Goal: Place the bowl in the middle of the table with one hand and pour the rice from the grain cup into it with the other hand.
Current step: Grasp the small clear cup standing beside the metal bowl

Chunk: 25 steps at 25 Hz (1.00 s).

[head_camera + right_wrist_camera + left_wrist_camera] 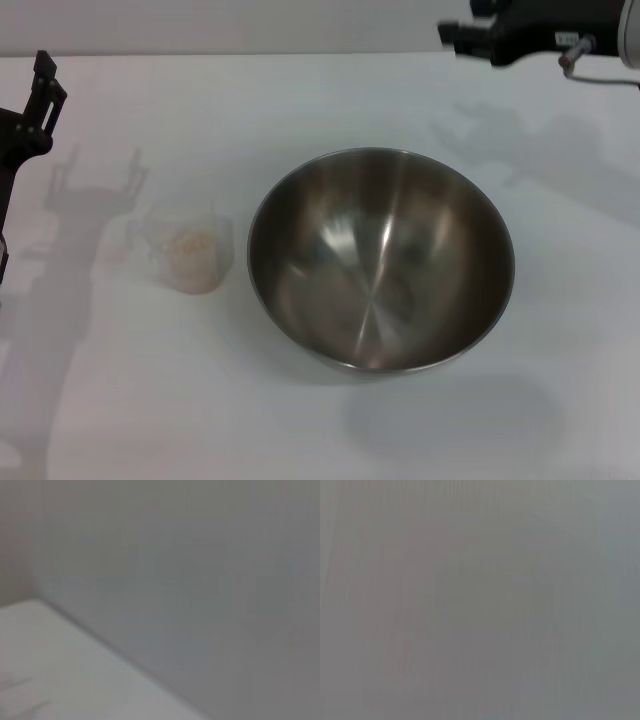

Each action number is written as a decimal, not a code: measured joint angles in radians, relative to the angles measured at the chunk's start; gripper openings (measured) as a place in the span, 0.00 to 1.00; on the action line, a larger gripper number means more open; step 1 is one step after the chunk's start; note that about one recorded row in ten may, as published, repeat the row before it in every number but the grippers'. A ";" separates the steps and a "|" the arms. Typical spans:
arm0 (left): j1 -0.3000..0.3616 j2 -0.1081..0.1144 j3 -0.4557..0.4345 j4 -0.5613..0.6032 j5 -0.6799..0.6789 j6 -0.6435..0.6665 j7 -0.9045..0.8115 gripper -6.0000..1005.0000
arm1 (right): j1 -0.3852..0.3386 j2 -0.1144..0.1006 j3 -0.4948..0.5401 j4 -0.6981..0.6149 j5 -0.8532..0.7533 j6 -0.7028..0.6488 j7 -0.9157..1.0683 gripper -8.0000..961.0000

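Sitting mid-table [560, 330], bowl [381, 259], grain cup [188, 250] beside, left hand [40, 95], right hand [470, 35] cropped, grips unreadable.

At the left edge of the head view the left gripper [40, 85] is angular matte-black bracketwork, while in the upper right corner the right gripper [470, 35] is black too, with a small white label and a thin grey cable.

Left gripper [40, 85] and right gripper [462, 35] apart, raised
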 joint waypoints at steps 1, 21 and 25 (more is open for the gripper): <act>0.003 0.000 0.000 0.000 0.000 0.009 0.000 0.72 | -0.027 0.002 -0.026 -0.009 0.034 0.057 -0.043 0.50; -0.005 0.002 0.014 0.005 0.000 0.013 -0.001 0.72 | -0.227 0.006 -0.614 0.119 0.262 1.616 -0.558 0.50; -0.009 0.002 0.012 0.006 0.000 0.010 -0.001 0.71 | -0.193 0.003 -0.749 0.314 0.147 2.046 -0.336 0.50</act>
